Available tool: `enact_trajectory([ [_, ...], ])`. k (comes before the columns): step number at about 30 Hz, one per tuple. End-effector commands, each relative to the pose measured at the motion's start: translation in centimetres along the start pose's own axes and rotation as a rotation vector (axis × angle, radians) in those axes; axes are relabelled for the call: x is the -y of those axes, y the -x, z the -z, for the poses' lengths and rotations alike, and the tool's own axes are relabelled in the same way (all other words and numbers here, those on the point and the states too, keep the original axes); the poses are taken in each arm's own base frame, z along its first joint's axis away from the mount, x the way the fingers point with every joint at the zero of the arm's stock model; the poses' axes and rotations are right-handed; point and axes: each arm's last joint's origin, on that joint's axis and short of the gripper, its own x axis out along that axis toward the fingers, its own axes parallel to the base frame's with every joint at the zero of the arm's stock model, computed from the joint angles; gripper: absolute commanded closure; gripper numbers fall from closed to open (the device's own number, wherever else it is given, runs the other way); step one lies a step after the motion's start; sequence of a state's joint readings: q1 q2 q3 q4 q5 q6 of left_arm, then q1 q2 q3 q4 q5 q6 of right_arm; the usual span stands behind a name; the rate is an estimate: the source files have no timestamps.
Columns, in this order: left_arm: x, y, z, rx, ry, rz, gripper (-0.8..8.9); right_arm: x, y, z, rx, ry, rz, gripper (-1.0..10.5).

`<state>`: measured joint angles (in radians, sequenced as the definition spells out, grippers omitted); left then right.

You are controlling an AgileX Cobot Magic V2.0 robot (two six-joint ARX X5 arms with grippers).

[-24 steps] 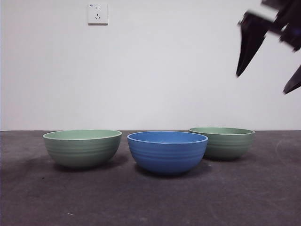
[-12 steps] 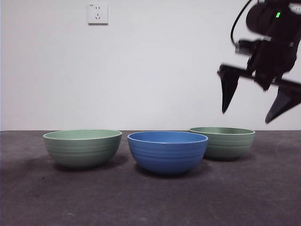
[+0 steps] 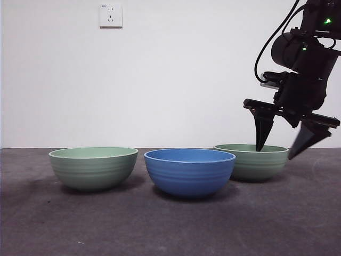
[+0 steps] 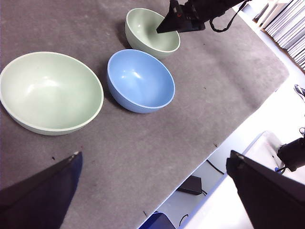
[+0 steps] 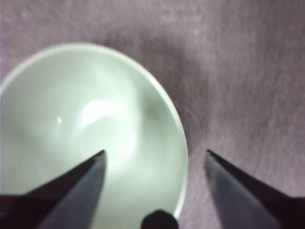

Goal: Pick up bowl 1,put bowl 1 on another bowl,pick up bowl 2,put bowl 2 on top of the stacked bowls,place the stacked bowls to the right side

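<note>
Bowls stood in a row on the dark table, three of them, none stacked. Seen from the front, a green bowl sat at the left, the blue bowl in the middle and nearest the camera, and a second green bowl, the far bowl, at the right and a little further back. The blue bowl overlapped the far bowl in that view, and the left wrist view showed no table between them, but a gap between the blue bowl and the left green one.

The right gripper hung over the far bowl's right rim with its jaws spread wide: one tip reached down to the rim line over the bowl's inside, the other stood outside the wall, just off it. The right wrist view showed the rim running between the two jaws. Neither jaw could be seen touching the bowl.

The left gripper waited high above the table's edge, well away from the bowls, its jaws also spread and holding nothing.

A white wall socket sat high on the wall behind.
</note>
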<state>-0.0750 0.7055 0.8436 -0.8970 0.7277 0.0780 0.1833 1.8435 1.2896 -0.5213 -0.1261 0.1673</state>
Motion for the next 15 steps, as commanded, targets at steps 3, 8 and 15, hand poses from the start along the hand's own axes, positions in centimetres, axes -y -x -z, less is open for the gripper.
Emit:
enact_trajectory([
  [3, 0.1, 0.04, -0.06, 0.003, -0.002, 0.007, 2.41, 0.27, -0.09, -0.11, 0.008, 0.004, 0.03, 8.0],
  [8, 0.11, 0.04, 0.02, -0.004, 0.004, 0.008, 2.42, 0.48, -0.06, -0.12, 0.007, 0.002, 0.033, 9.0],
  [15, 0.12, 0.04, 0.13, -0.013, 0.012, 0.008, 2.42, 0.84, -0.02, -0.08, -0.001, 0.003, 0.039, 9.6],
])
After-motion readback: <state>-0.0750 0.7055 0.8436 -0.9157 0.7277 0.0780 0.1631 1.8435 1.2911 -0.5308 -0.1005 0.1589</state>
